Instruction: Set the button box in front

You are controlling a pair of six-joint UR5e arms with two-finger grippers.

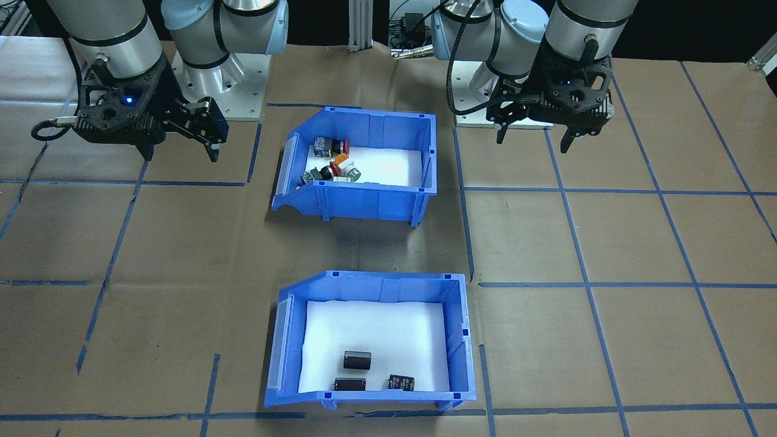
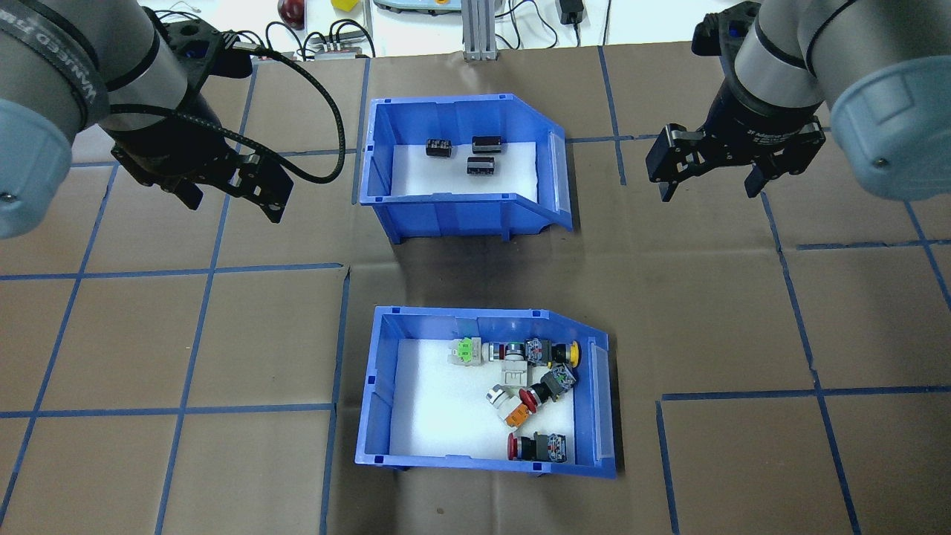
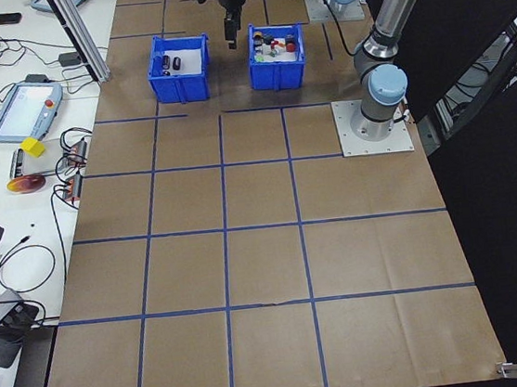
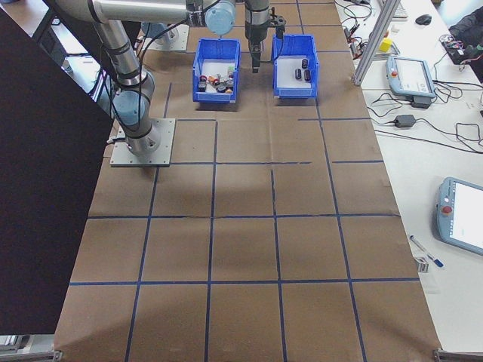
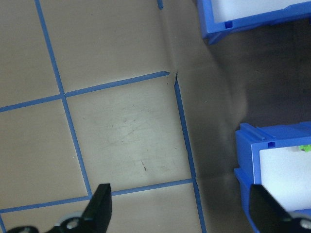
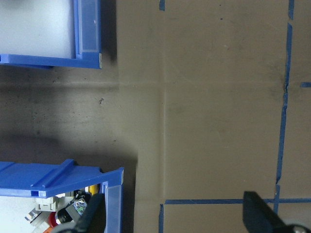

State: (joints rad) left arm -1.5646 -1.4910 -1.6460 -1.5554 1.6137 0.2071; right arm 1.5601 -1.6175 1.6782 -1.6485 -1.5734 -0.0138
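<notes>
The button box (image 2: 483,394) is seen untouched at 6 o'clock; both the left gripper (image 2: 234,197) and right gripper (image 2: 709,186) are held spread, empty.

Left hand (image 2: 234,195) and right hand (image 2: 712,178) hover, fingers spread, empty.

button box (image 2: 379,386) | blue bin, white liner, coloured push-buttons | upright on table, robot-side of matching bin

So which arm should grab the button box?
Probably left, though it is close. The button box turns its tall straight wall toward the left end effector and its low sloped end toward the right end effector. Both are open and empty.
</notes>
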